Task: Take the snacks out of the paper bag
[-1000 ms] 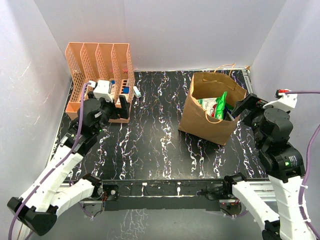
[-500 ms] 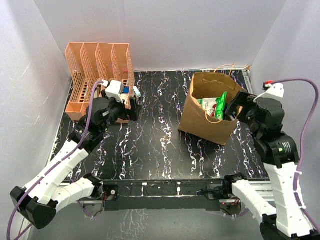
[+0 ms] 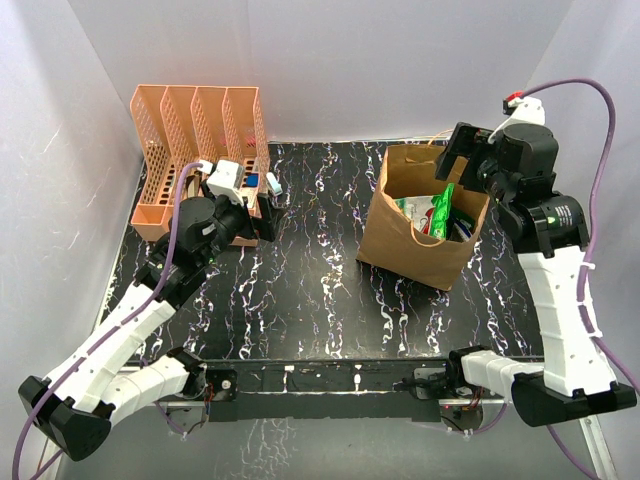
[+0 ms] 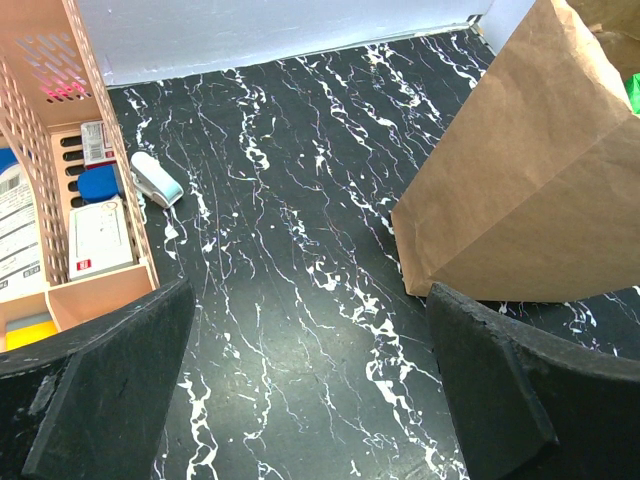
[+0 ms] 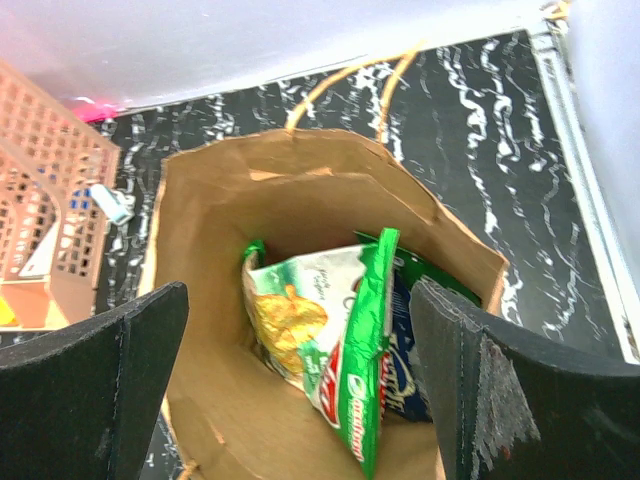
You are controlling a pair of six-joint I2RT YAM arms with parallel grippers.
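Note:
The brown paper bag (image 3: 415, 240) stands open at the right of the black marbled table. Inside it are the snacks (image 3: 433, 212): a large green and white packet (image 5: 365, 370) stands on edge, with a dark blue one (image 5: 405, 365) behind it. My right gripper (image 3: 457, 152) hangs above the bag's far rim, looking down into the mouth. It (image 5: 300, 300) is open, with nothing between its fingers. My left gripper (image 3: 260, 207) is over the table beside the organizer, well left of the bag (image 4: 530, 180). It (image 4: 310, 300) is open and empty.
An orange perforated file organizer (image 3: 195, 140) stands at the back left, with small stationery items in its tray (image 4: 95, 235). A small white and blue item (image 3: 273, 183) lies on the table beside it. White walls enclose the table on three sides.
My right arm has risen and swung back, bringing its gripper from beside the bag's right side to above the bag's mouth. The left gripper has shifted a little to the right.

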